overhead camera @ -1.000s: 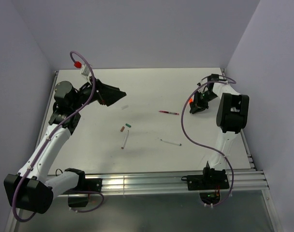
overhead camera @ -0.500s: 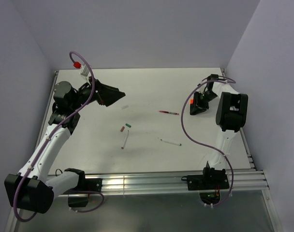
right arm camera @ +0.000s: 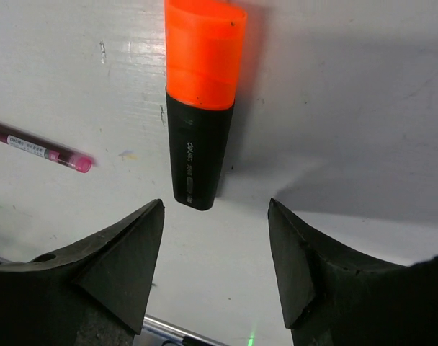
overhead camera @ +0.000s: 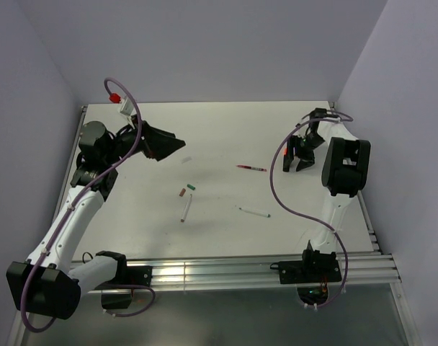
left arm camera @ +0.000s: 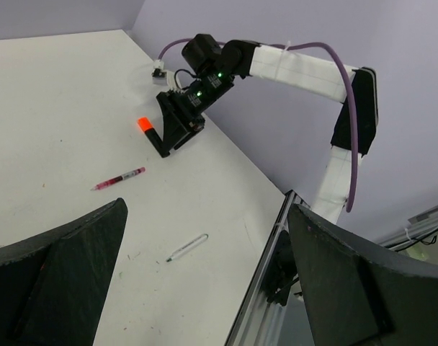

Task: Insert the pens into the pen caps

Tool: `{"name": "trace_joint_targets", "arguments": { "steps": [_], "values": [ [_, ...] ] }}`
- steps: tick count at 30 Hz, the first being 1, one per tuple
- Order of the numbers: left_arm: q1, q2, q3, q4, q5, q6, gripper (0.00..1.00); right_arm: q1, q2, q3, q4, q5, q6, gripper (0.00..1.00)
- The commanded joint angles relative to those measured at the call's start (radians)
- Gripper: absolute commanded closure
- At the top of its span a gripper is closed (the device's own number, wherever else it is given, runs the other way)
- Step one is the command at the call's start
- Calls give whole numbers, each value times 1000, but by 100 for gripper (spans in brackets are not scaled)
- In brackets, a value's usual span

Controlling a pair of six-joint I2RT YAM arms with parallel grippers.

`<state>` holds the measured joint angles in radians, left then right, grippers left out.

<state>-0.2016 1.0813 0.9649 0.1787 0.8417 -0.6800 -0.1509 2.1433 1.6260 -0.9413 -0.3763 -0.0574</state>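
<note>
A short black marker [right arm camera: 197, 155] lies on the white table with the bright orange cap [right arm camera: 204, 54] on its far end. My right gripper [right arm camera: 215, 213] stands open just behind the marker's bare end, touching nothing. The thin dark red pen [overhead camera: 251, 168] lies left of it. One white pen [overhead camera: 253, 212] lies mid-table and another white pen [overhead camera: 186, 207] lies further left. Beside that one sit the brownish-red cap [overhead camera: 181, 192] and the green cap [overhead camera: 191, 187]. My left gripper [overhead camera: 177, 145] hovers open and empty at the back left.
A metal rail [overhead camera: 226, 270] runs along the table's near edge, and a side rail [left arm camera: 273, 238] along its right edge. Purple walls close in the back and both sides. A purple cable [overhead camera: 276, 180] loops off the right arm.
The right gripper's jaws have spread apart and let go of the marker, which now rests on the table. The left arm has barely moved.
</note>
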Motion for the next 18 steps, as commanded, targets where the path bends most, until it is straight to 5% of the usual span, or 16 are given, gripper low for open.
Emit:
{"name": "trace_joint_targets", "arguments": {
  "steps": [1, 10, 15, 18],
  "values": [
    [10, -12, 49, -82, 48, 100, 0, -12, -83, 72, -30, 37, -77, 32],
    [54, 100, 173, -284, 171, 204, 2, 45, -102, 284, -191, 7, -321, 20],
    [70, 247, 339, -592, 129, 332, 6, 224, -108, 318, -226, 108, -453, 20],
    [76, 279, 365, -633, 129, 349, 6, 341, -91, 321, -229, 186, -522, 24]
  ]
}}
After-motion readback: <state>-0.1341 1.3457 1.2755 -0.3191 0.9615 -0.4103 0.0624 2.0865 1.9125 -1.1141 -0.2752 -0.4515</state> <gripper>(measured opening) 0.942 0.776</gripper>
